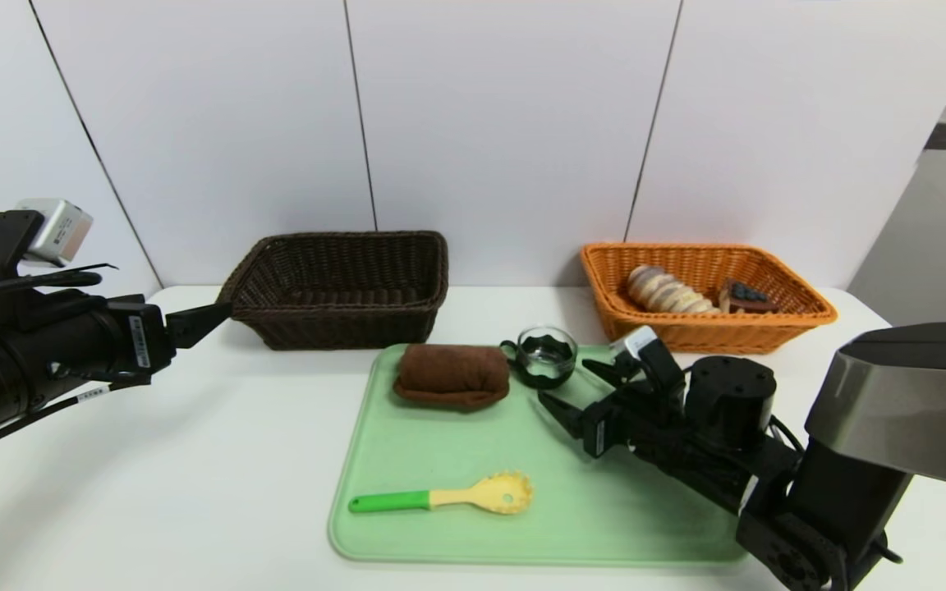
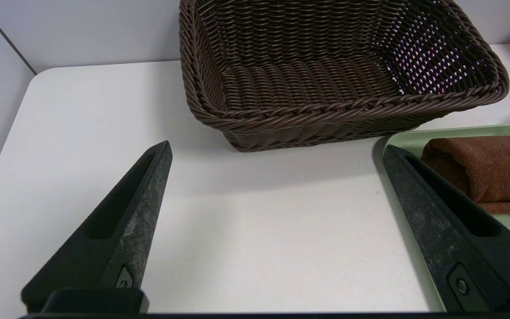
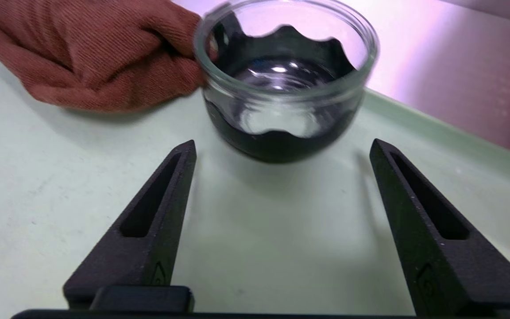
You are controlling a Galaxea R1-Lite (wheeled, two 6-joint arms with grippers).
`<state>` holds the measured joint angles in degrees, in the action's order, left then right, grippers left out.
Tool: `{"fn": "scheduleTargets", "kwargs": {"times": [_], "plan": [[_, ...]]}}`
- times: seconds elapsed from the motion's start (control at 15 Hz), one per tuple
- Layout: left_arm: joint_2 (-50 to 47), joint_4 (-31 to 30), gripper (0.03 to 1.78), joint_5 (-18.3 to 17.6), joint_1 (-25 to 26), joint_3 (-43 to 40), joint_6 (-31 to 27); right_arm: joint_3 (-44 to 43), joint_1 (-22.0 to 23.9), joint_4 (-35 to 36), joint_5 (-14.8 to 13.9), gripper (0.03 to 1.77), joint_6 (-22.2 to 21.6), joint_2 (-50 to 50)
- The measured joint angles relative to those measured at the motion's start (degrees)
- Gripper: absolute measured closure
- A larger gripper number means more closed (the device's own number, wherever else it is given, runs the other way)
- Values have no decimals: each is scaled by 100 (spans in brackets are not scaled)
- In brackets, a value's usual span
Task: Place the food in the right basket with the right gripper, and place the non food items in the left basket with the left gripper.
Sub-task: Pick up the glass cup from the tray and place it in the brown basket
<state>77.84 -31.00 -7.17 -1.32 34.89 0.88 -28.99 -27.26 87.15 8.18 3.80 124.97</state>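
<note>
Approaching the glass cup (image 3: 281,128) is the step I am judging to be in hand, with my right gripper (image 1: 567,396) working low over the far right part of the green tray (image 1: 588,525). Its jaws are standing spread with nothing between them, the cup sitting just beyond their tips, upright and apart from both. The cup's dark handle is pointing left, toward the rolled brown towel (image 1: 452,373).

I am noting a discrepancy: the cup is not food, so by the task it is belonging to the left arm and the dark basket (image 1: 350,313). The next move, in my judgement, is calling for the right arm to go on forward and close on the cup, leaving the left one the towel and the green-handled spoon (image 1: 440,497), which is lying near on the tray. Two food pieces, a pale segmented roll (image 1: 666,291) and a dark-topped slice (image 1: 748,297), are already resting in the orange basket (image 1: 711,338).

My right arm is reaching in from the near right, slanting far and left. My left gripper (image 2: 277,150) is hovering above the worktop (image 1: 194,460), left of the tray and nearer than the dark basket, jaws wide apart and holding nothing.
</note>
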Motion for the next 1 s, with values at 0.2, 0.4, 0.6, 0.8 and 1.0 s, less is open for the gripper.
{"fn": "scheduleTargets", "kwargs": {"times": [0.2,0.4,0.6,0.8,1.0], "plan": [[-6,0,12,9,0,2,2,-299,-39,0,11,30,0,76],[-6,0,12,9,0,2,5,-599,-39,0,11,24,-6,216],[-9,0,12,9,0,2,24,-858,-16,0,11,19,-45,391],[-9,0,12,10,0,-13,24,-1006,-2,2,11,16,-246,538],[-9,0,12,10,0,-24,17,-1034,11,2,2,14,-265,631]]}}
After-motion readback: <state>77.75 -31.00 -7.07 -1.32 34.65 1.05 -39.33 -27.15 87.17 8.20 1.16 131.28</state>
